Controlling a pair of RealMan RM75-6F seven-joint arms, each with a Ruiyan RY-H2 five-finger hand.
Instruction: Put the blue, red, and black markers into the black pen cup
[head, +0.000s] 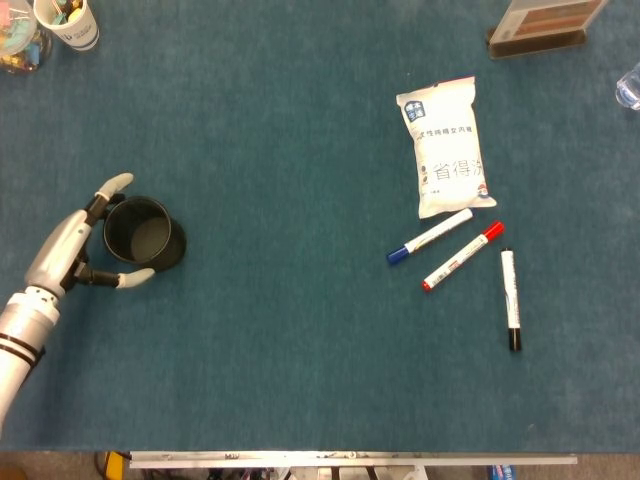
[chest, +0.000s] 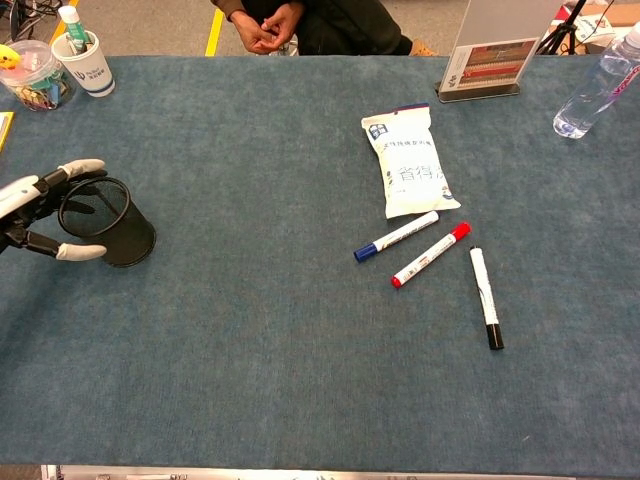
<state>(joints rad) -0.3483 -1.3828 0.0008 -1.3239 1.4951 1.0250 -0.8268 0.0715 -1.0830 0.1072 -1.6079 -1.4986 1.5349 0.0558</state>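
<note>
Left hand: at the left edge of the frame, fingers spread wide around the left side of the pen cup, nothing gripped. Upper fingers lie at the cup's far rim, thumb tip just beside its near wall (whether they touch the mesh, cannot tell).
Right hand: in neither view.
Black pen cup: mesh cup standing upright at left centre, mouth up, inside looks bare; chest view shows it at.
Blue marker: right of centre, lying flat, slanted, blue cap at its lower-left end, upper end just below the pouch.
Red marker: just beside the blue one and roughly parallel, red cap at the upper-right end, a small red tip at the lower left.
Black marker: rightmost of the three, near vertical in frame, black cap at the lower end, close to the red marker's cap end but apart.
All three markers: well apart from the cup, across the blue-green table cover.
White underwear pouch: flat, above the markers, printed side up.
Upper left corner: white paper cup with pens, clear tub beside it.
Upper right: sign stand, clear water bottle.
Top edge, chest view: a person's clasped hands.
</note>
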